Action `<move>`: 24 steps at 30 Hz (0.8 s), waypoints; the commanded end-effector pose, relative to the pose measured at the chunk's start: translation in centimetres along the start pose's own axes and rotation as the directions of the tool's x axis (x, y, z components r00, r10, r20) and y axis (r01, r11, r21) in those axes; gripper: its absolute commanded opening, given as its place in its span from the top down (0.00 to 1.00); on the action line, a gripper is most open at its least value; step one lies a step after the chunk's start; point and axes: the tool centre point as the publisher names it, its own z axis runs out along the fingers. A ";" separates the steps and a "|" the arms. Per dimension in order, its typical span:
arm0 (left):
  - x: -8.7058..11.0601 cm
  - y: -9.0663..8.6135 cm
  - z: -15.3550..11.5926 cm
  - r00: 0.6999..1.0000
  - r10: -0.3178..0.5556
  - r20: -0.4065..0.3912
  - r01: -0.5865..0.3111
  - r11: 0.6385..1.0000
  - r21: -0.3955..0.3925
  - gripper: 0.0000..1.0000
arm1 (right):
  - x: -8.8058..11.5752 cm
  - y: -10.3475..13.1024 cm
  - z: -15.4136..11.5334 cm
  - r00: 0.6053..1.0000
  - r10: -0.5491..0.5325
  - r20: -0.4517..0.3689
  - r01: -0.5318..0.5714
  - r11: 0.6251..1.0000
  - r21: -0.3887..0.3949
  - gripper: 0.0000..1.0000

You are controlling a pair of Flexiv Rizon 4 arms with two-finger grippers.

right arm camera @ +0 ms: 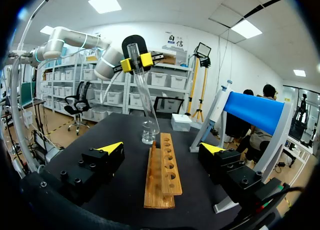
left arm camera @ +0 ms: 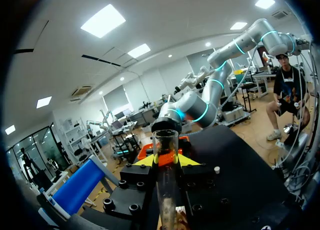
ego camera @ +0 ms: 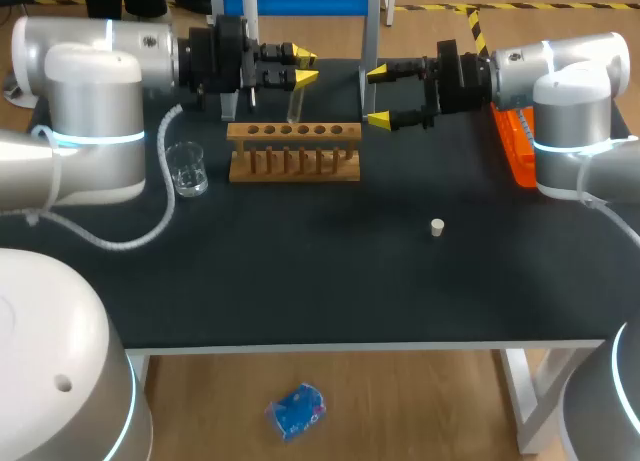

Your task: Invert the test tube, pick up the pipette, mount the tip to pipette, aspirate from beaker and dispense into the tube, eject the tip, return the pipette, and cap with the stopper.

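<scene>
Left gripper: fingers pinch the test tube from two sides, close under its upper end. In the left wrist view the open rim of the tube shows just past the yellow tips. The tube hangs down from the grip, slightly tilted, over the far side of the table. Its lower end is just behind the wooden rack; whether tube and rack touch cannot be told.

Right gripper: fingers spread wide, nothing between them. It is held above the table beside the right end of the rack, facing the left gripper, and is apart from the tube.

Rack: upright on the table, with a row of round holes along the top. No tube stands in it.

Beaker: clear glass, upright, on the table just left of the rack, below the left arm.

Stopper: small and pale, alone on the bare table, well apart from the rack, to its right and nearer the front edge.

Pipette: leans on the blue-panelled stand at the back of the table, not in either gripper.

Orange box: at the right edge of the table, partly hidden by the right arm
</scene>
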 end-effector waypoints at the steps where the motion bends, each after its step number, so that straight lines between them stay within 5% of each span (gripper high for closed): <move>1: -0.6 -0.1 -0.1 0.999 -0.043 0.001 0.043 0.998 -0.042 1.00 | 0.0 -0.1 0.0 1.000 -0.001 -0.001 0.001 1.000 -0.001 0.00; 6: -0.9 0.2 0.3 0.994 -0.110 0.022 0.111 0.991 -0.073 1.00 | 0.0 -0.1 0.0 1.000 -0.001 -0.001 0.001 1.000 -0.001 0.00; 24: -1.4 0.2 0.6 0.991 -0.127 0.036 0.129 0.989 -0.075 1.00 | 0.0 -0.1 0.0 1.000 -0.001 -0.001 0.001 1.000 -0.001 0.00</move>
